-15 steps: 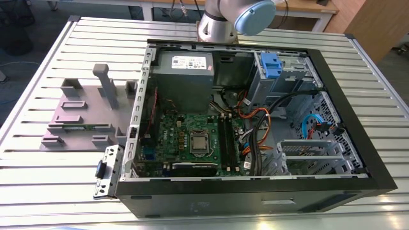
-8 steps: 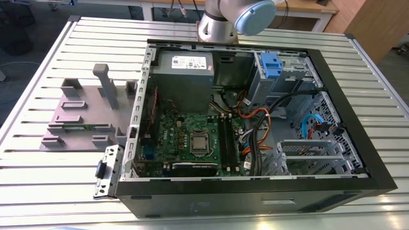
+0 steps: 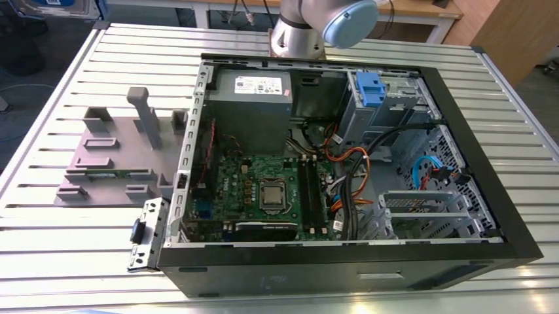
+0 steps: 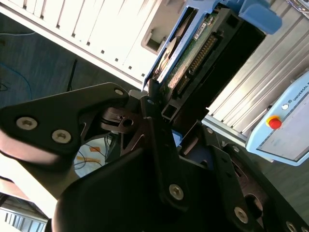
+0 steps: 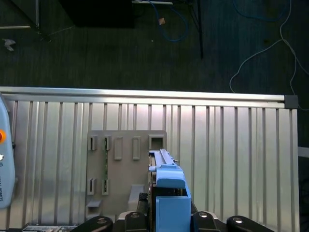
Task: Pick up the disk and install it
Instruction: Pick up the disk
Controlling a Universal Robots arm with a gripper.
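Observation:
In both wrist views my gripper is shut on the disk. I hold the disk edge-on. Its blue plastic bracket frames it, and its green circuit board and connector face the second wrist camera. In the first wrist view the disk hangs high over the slatted table, above the near edge of the grey plastic stand. In the exterior view the stand sits on the table at the exterior view's left of the open computer case, and part of my arm shows behind the case.
Inside the case are a green motherboard, a grey power-supply box, loose cables and a drive bay with a blue part. A teach pendant lies at the table edge. The floor beyond the table is dark, with cables on it.

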